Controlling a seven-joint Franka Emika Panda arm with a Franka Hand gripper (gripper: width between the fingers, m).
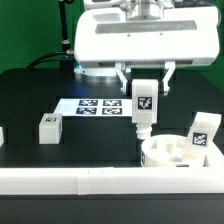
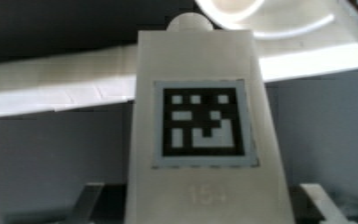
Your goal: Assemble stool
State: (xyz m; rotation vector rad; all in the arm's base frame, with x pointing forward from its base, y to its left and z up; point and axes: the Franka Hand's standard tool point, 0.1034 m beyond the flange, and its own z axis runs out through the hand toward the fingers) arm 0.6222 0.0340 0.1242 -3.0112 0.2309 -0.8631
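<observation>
Black matte surface (image 1: 30,95) carries everything, edged along the front by a long white bar (image 1: 60,180) that probably serves as a stop to brace parts against. The seat (image 1: 158,152) lies against that bar at the exterior view's right. It is a round white plastic disc with its recessed side up, so the sockets face the arm. The marker board (image 1: 95,106) lies flat behind.

The held leg (image 1: 145,108), a smooth white block with a square black-and-white tag, hangs upright with its lower end just over the seat's left rim, seemingly lined up for a socket. The gripper (image 1: 145,88) is clamped on its upper end, and the wrist view looks down the tagged face (image 2: 202,110).

A second leg (image 1: 203,133) stands slightly tilted in the seat. A third leg (image 1: 50,127) rests on the surface, well apart.
</observation>
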